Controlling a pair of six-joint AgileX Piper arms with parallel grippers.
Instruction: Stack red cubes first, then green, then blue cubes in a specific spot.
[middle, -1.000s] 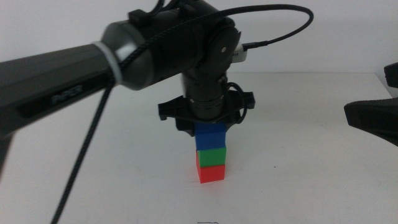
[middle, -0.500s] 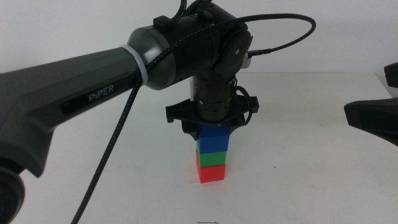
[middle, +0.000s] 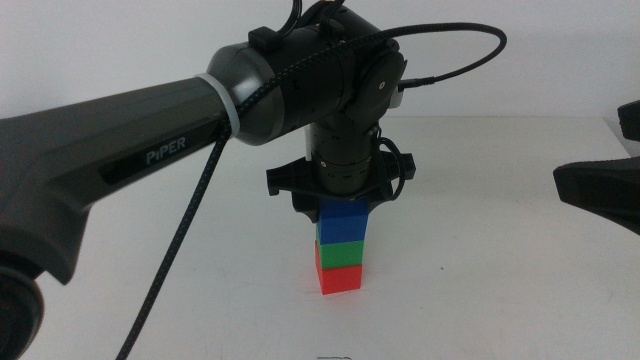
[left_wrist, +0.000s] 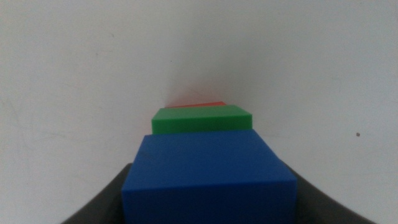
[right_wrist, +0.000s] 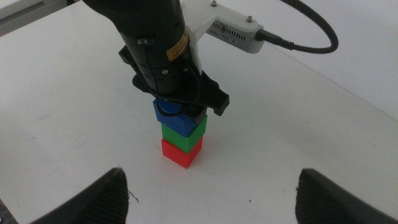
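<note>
Left gripper (middle: 340, 205) points straight down mid-table; right gripper (right_wrist: 211, 193), jaws spread wide, waits at the right

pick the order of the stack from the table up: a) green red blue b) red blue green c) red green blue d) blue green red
c: the red cube sits on the table, the green cube on it, and the blue cube on top, under the left end effector.

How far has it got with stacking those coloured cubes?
Nearly finished. The red cube sits on the table with the green cube on it. The left gripper holds the blue cube on top; it only needs releasing. The right gripper waits aside, open.
</note>
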